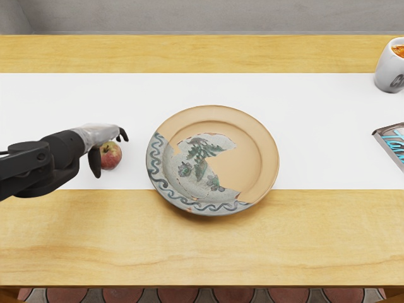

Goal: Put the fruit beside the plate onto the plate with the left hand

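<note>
Left arm [36, 165] comes in from the left edge, low over the near edge of the white runner [303, 113], dark housing, pale wrist section. Left robot hand [101, 136] sits at the end of it, reaching right. State: wide. The fingers [122, 134] stretch out to the right with dark tips bent down, and the thumb [95, 164] hangs down on the near-left side, well apart from them.

Apple [112, 156] is small, red-yellow, upright on the runner. It's in the gap between thumb and fingers, partly under the hand. Thumb is right at its left edge and the fingers pass over its far side. Can't tell if anything actually touches it. No closed grip visible, and it looks like it's resting on the counter [202, 240], not lifted.

Plate [252, 142] is just right of the apple, apart from it with a strip of runner between. It's round and tan, with a worn grey-blue patch, a wavy border and a leaf motif on its near-left part. Its near rim overhangs the runner onto bare wood. Nothing on it.

Far right: white mug [386, 71] on the far edge of the runner, cut off by the frame, something orange inside. Nearer, at the right edge, the corner of a flat teal-patterned item [392, 140], too cropped to identify.

Right arm doesn't show.
</note>
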